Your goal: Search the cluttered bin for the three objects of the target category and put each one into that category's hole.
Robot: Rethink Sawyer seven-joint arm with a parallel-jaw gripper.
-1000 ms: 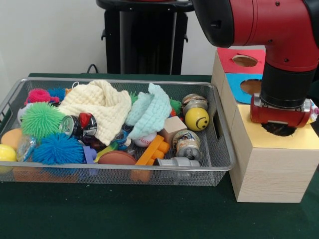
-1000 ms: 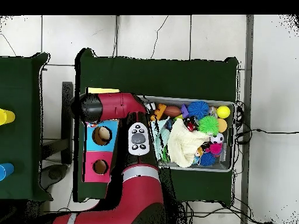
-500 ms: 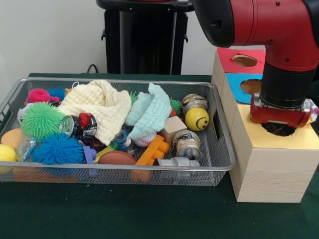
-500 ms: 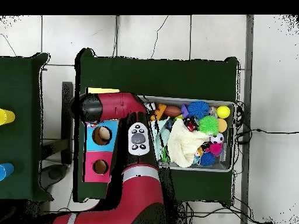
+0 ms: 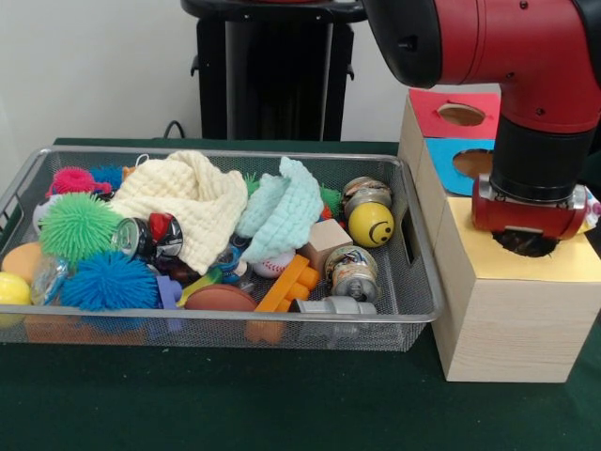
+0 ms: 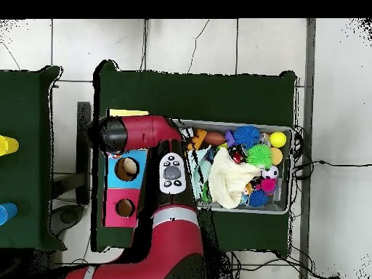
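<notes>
- One red-and-black arm (image 5: 526,56) hangs with its gripper (image 5: 526,242) sunk into the dark hole (image 5: 540,246) in the yellow-topped section of the wooden sorting box (image 5: 507,319); the fingers are hidden inside, so whether they are parted or closed, and whether they carry anything, cannot be told
- Nothing has visibly shifted over the past second: arm and clutter sit just as they did, which suggests a pause at the drop point, either a release under way or one just finished
- Beyond the yellow section lie the blue panel (image 5: 470,162) and the red panel (image 5: 458,113), each with its own round hole; what has gone into any of the three cannot be seen
- Just beside the box, the wire mesh bin (image 5: 413,282) is packed: a cream cloth (image 5: 188,202) and a mint cloth (image 5: 286,207) drape over the middle, spiky balls in green (image 5: 77,225) and blue (image 5: 108,280) fill one end, and a yellow smiley ball (image 5: 371,224), an orange block (image 5: 291,282) and several small cans (image 5: 352,271) crowd the end nearest the box
- Which category is wanted is not evident, so any remaining targets would be somewhere in that clutter, possibly under the cloths
</notes>
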